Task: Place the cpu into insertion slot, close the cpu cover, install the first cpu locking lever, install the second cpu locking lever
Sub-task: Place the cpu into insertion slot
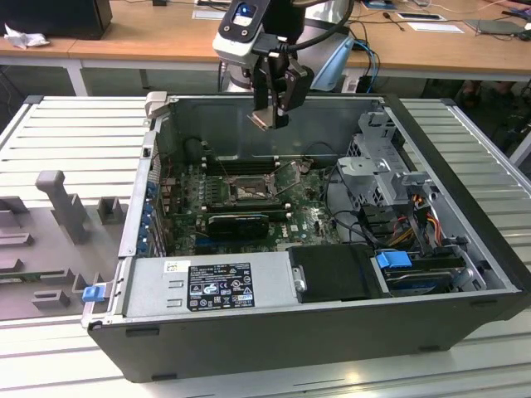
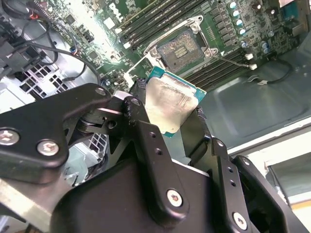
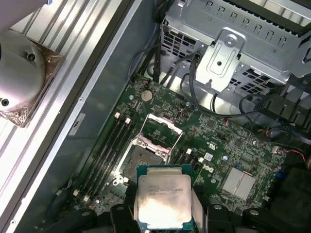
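Note:
My gripper (image 1: 270, 112) hangs over the open computer case, shut on the cpu (image 1: 263, 120), a flat square chip with a pale silvery top. Both wrist views show the cpu (image 2: 167, 102) (image 3: 163, 194) clamped by its edges between the black fingers (image 2: 141, 111). The insertion slot (image 1: 247, 193) (image 2: 180, 48) (image 3: 138, 160) lies bare on the green motherboard well below the chip. The cpu cover (image 3: 165, 121) stands hinged open beside the slot. The chip is above the slot and apart from it.
Long black memory slots (image 3: 109, 145) flank the socket. A metal drive cage (image 1: 382, 166) with cables fills the case toward the exterior view's right. The power supply (image 1: 216, 286) sits at the near edge. Grey fixtures (image 1: 62, 203) lie outside the case on the left.

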Controlling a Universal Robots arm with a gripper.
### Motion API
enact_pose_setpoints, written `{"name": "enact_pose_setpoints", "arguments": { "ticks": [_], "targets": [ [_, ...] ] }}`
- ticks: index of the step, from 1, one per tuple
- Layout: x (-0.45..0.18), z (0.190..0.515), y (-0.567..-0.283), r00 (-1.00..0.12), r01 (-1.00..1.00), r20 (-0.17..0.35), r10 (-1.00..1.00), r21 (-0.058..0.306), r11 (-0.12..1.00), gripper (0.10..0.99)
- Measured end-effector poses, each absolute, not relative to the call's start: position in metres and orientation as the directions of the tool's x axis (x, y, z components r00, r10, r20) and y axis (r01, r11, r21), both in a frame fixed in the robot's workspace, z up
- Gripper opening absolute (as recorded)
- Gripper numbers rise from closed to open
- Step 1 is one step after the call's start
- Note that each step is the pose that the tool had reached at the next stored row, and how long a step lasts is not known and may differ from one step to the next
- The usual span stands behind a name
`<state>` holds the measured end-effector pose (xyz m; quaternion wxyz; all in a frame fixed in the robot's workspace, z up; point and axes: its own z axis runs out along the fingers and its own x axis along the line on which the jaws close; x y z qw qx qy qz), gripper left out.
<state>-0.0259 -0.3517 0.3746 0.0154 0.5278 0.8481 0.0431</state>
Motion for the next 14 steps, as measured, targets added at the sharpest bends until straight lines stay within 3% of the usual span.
{"name": "enact_pose_setpoints", "arguments": {
  "ticks": [14],
  "targets": [
    [-0.0263, 0.3729, -0.3517, -0.239, 0.967, 0.019, 0.971, 0.089, 0.237, 0.525]
  ]
}}
